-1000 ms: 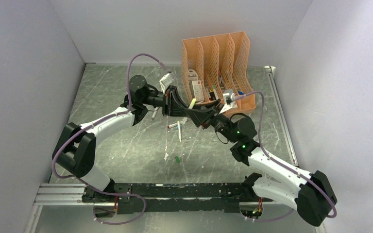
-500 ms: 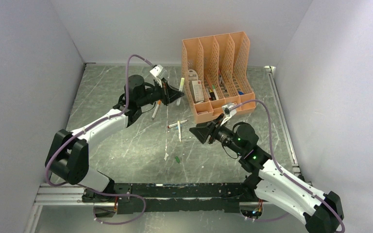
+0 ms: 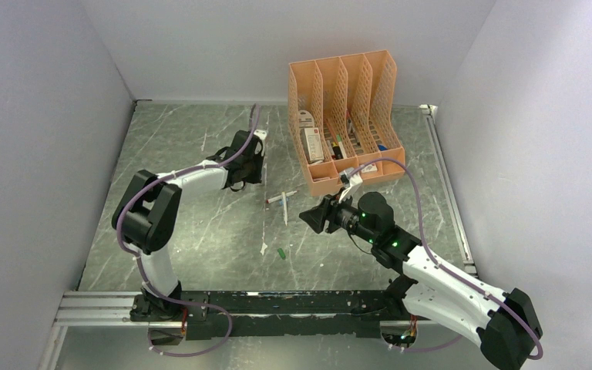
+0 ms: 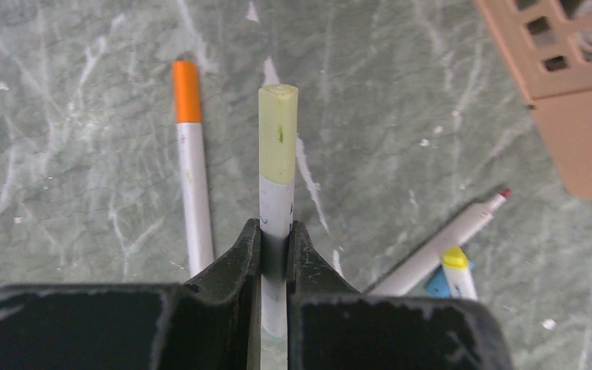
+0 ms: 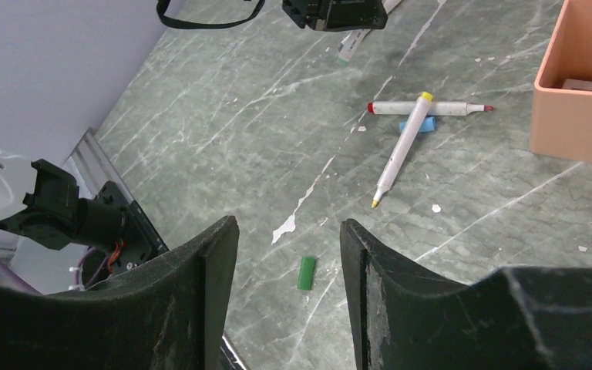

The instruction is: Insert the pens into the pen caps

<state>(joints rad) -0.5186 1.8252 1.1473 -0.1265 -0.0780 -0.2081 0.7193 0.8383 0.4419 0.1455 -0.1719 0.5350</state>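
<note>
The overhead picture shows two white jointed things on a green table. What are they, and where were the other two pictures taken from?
Those are two robot arms, the left arm and the right arm, bolted at the near edge of the table. The overhead picture comes from a fixed camera above and behind them. The other two come from small cameras on the wrists, each looking past its own arm's two fingers. The left gripper is shut on a white pen with a pale yellow-green end. Beside it lies an orange-capped pen. The right gripper is open and holds nothing. Ahead of it lie a green cap, two crossed pens and a blue cap. At the back stands a peach organiser.
</note>
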